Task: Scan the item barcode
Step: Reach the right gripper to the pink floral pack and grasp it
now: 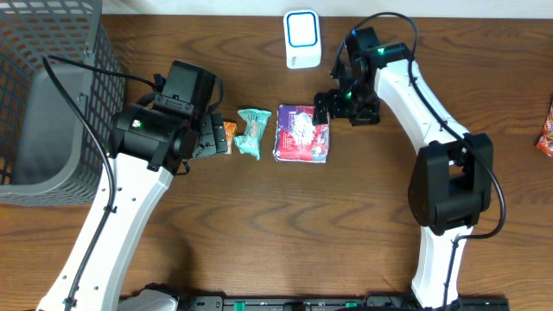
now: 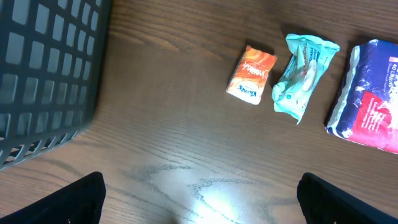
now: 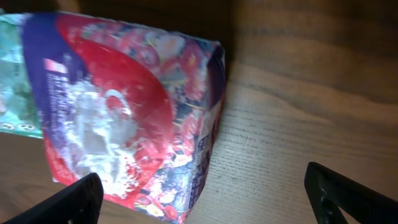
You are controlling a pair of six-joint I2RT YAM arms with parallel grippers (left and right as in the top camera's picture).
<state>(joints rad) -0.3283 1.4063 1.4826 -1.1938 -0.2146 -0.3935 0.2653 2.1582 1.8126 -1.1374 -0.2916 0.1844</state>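
Three items lie in a row mid-table: a small orange packet (image 1: 227, 131), a teal wrapped packet (image 1: 253, 132) and a purple-and-red flowered pack (image 1: 302, 133). A white scanner with a blue window (image 1: 302, 39) stands at the back. My left gripper (image 1: 216, 138) hovers open just left of the orange packet (image 2: 251, 74), its fingers (image 2: 81, 200) wide over bare wood. My right gripper (image 1: 325, 109) is open at the flowered pack's (image 3: 124, 106) back right corner, and that pack's edge lies between its fingers (image 3: 348, 199). Neither gripper holds anything. No barcode shows.
A large grey mesh basket (image 1: 47, 104) fills the far left, close beside my left arm. An orange snack bag (image 1: 546, 130) pokes in at the right edge. The teal packet (image 3: 12, 81) lies just left of the flowered pack.
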